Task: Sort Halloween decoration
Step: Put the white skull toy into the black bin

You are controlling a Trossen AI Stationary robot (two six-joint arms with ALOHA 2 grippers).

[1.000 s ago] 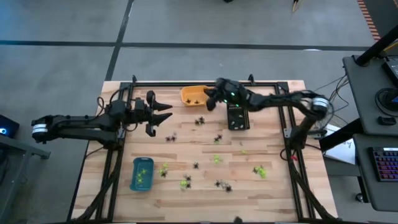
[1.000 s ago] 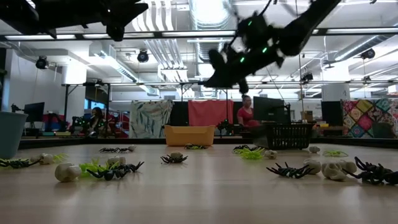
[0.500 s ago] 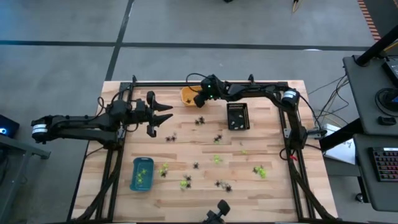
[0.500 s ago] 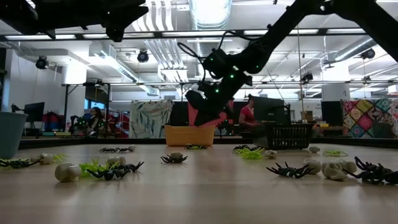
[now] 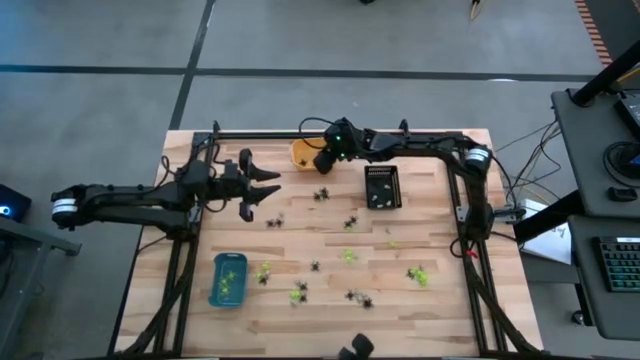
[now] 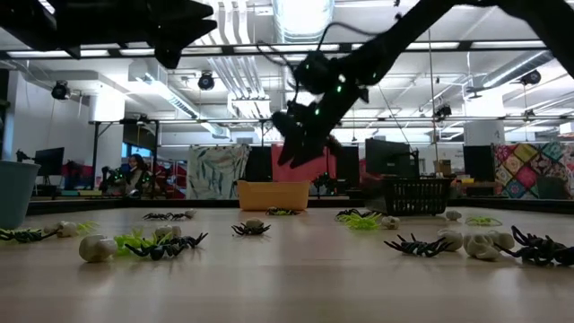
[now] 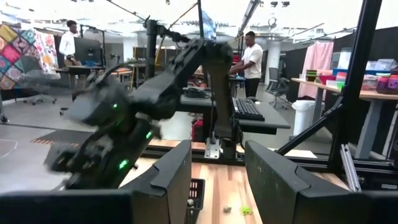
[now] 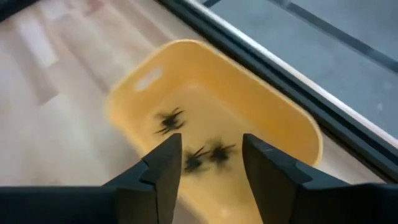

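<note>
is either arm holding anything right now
No. The right gripper hangs open over the orange tray with nothing between its jaws; the left gripper is open and empty too.

Grey concrete floor (image 5: 300,40) around a pale wooden worktop (image 5: 330,300), crossed by dark lines. Black desk (image 5: 600,170) to one side, bearing a keyboard (image 5: 620,265). Beyond the worktop, a wide open workshop hall: white ceiling with exposed ducts (image 6: 238,76), bright strip lights (image 6: 305,13) and hanging spotlights (image 6: 60,90). Farther back, cloth hangings, a red one (image 6: 300,163) and a patchwork quilt (image 6: 529,170). Monitors (image 6: 395,157) on desks. Two people standing (image 7: 252,59) (image 7: 68,43) among workstations, another seated (image 6: 136,169). White bin (image 7: 303,115) near a table with coloured boxes (image 7: 382,68).
</note>
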